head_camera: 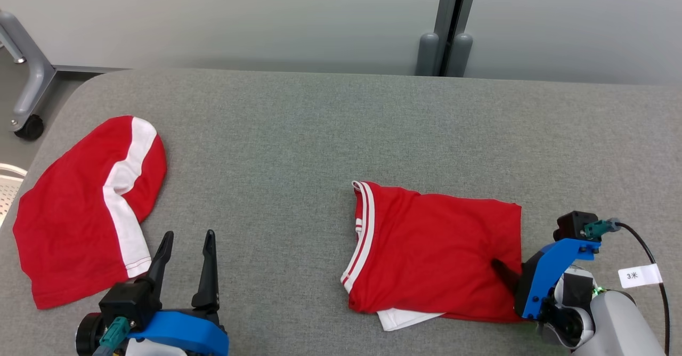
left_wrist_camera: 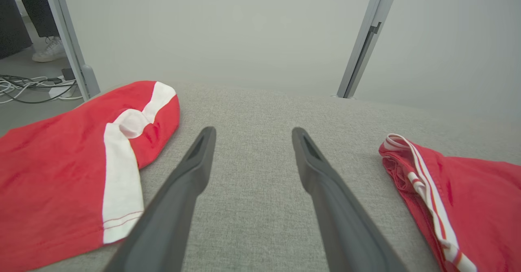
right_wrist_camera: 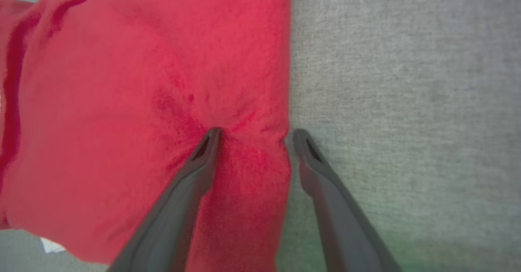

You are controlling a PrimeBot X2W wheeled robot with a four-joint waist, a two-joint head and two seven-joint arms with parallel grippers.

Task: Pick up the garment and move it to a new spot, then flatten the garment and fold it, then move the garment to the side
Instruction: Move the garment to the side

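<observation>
**A:** Start with the biggest thing. What is everything lying on?

**B:** A grey cloth-covered table (head_camera: 319, 121), which runs across the whole head view, with pale wall panels behind it.

**A:** And where is the garment?

**B:** The folded red garment (head_camera: 437, 249) lies flat on the table, right of centre. Its white-striped hem is on its left side, and a white layer (head_camera: 405, 318) peeks out under its near edge. A second red garment (head_camera: 80, 212) with a broad white band lies well apart from it, near the table's left end.

**A:** What about the arms?

**B:** The right gripper (right_wrist_camera: 256, 131) is at the folded garment's right edge with its jaws spread wide. One finger (right_wrist_camera: 191, 174) presses into the red cloth and dimples it. The other finger (right_wrist_camera: 321, 174) sits on bare table just beside the edge. Nothing is pinched between them.

**A:** And the other one?

**B:** The left gripper (head_camera: 189, 233) is over bare table between the two garments, nearer the second one. Its jaws are parted about as wide and hold nothing.

**A:** Anything smaller?

**B:** A white label (head_camera: 639, 276) on the cable by the right wrist.
</observation>
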